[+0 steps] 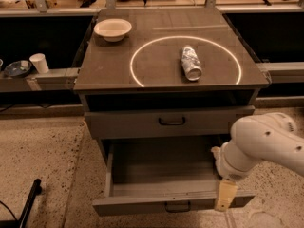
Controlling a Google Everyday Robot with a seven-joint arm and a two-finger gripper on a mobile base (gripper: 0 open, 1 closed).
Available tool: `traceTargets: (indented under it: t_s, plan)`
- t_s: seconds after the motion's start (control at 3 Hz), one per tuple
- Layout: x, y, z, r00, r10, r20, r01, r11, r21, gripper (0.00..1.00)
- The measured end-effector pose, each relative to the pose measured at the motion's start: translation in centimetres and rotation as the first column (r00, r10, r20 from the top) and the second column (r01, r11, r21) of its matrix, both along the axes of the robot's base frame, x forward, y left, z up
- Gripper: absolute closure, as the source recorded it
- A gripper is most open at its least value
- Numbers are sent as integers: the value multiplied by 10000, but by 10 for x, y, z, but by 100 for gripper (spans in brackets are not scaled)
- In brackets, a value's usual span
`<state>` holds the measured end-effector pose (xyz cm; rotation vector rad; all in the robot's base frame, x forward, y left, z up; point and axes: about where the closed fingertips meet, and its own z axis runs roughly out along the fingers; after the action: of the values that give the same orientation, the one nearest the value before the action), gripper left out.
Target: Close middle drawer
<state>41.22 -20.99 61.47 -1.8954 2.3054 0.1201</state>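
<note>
The middle drawer point(161, 175) stands pulled far out below the shut top drawer point(142, 123), with its front edge low over the floor point(42, 156). The gripper point(225, 196) hangs at the right end of that front edge, touching or just beside it. It is open. A can point(191, 63) and a bowl point(113, 29) sit on the cabinet top point(156, 70).

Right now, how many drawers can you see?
2. The top drawer is shut. The middle drawer is pulled out below it, with the gripper at the right end of its front. A third may be hidden underneath.
</note>
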Motion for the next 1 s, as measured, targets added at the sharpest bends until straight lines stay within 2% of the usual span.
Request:
traceTargets:
  t_s: [0.33, 0.67, 1.0]
  plan:
    - [9, 1, -45, 9988, 480, 114, -476, 9982, -360, 0]
    - [12, 0, -53, 9980, 598, 181, -590, 9973, -448, 0]
    - [12, 1, -70, 9939, 1053, -339, -1056, 9944, -45, 13]
